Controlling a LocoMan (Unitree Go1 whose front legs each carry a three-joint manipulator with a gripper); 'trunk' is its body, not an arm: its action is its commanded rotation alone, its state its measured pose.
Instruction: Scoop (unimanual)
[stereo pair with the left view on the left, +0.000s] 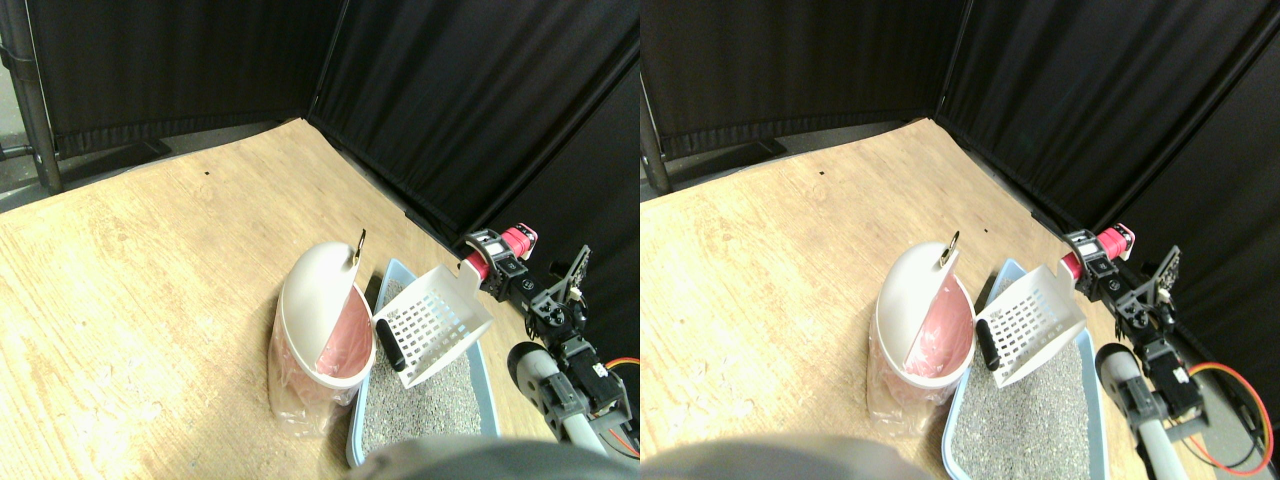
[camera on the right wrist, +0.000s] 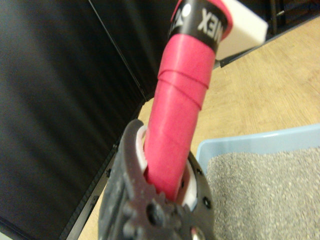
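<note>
Matt wood-grain floor (stereo pair with the left view on the left: 150, 260) beneath a glossy cream plastic bin (stereo pair with the left view on the left: 315, 320) lined with thin pink film; beside it, coarse grey litter (stereo pair with the left view on the left: 420, 400) fills a smooth blue tray (stereo pair with the left view on the left: 488, 385), under a white slotted plastic scoop (stereo pair with the left view on the left: 435, 320).

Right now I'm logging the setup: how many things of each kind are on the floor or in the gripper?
Bins: 1
Litter trays: 1
Scoops: 1, held by the gripper
Dark lumps in the scoop: 1
Total: 4
</note>
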